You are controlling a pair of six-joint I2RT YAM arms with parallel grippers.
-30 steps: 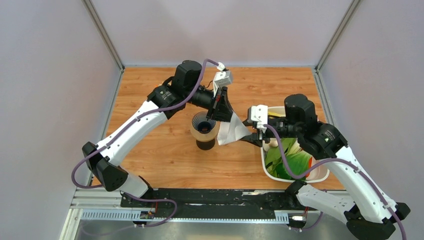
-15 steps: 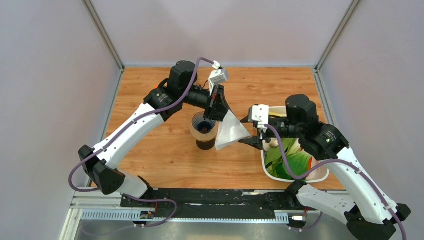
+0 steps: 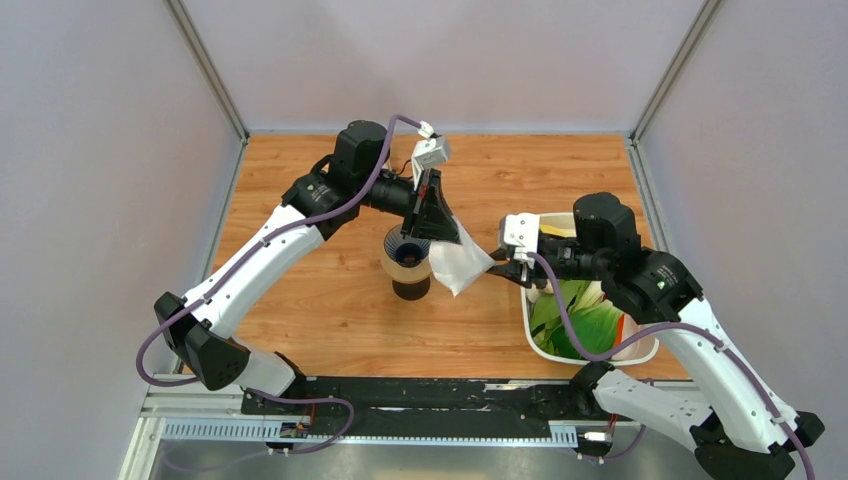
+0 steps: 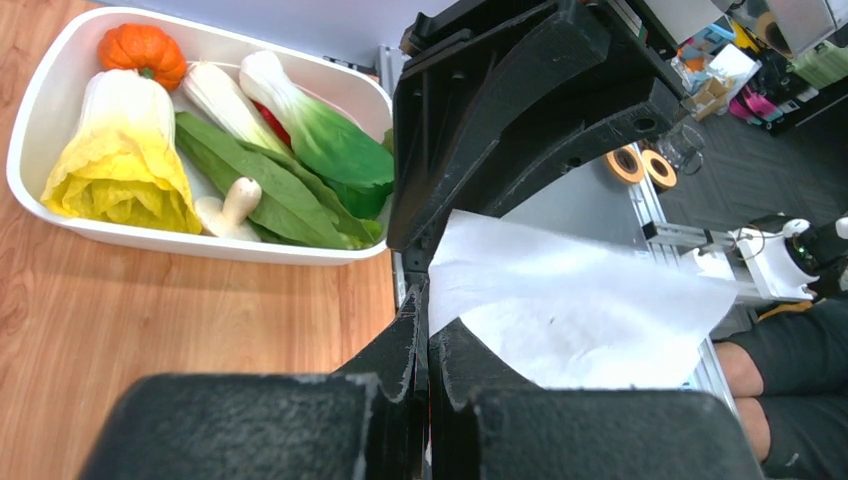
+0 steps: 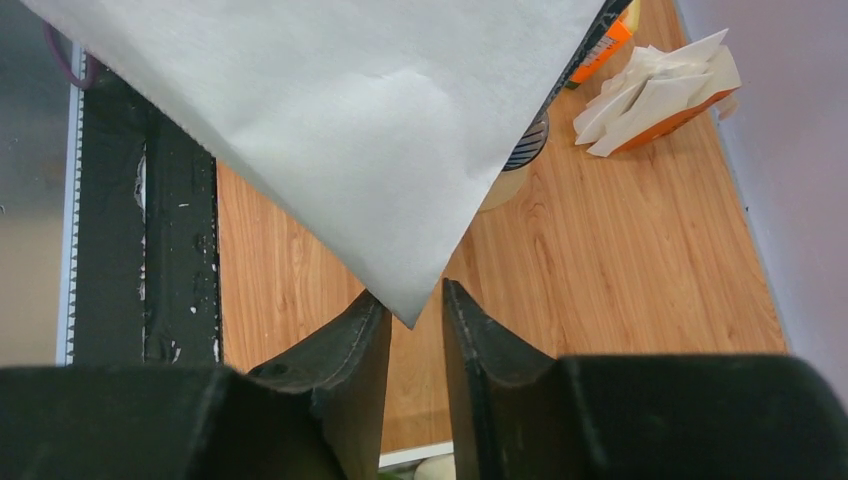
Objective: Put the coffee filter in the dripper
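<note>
My left gripper (image 3: 447,232) is shut on the top edge of the white paper coffee filter (image 3: 462,264) and holds it in the air just right of the dripper. In the left wrist view the left gripper (image 4: 428,305) pinches the filter (image 4: 580,310), which fans out to the right. My right gripper (image 3: 497,265) is open; in its wrist view the right gripper (image 5: 412,305) has its fingers on either side of the low corner of the filter (image 5: 370,130). The dark ribbed dripper (image 3: 404,243) sits on the brown pot (image 3: 409,274); it also shows in the right wrist view (image 5: 531,143).
A white tray (image 3: 528,322) of toy vegetables stands under the right arm; the left wrist view shows the tray's rim (image 4: 30,110). An orange pack of spare filters (image 5: 655,90) lies on the wood beyond the pot. Grey walls enclose the table.
The left gripper has drawn back a little to the left and turned the filter. The right gripper is still at the filter's low corner, which now hangs between its open fingers.
</note>
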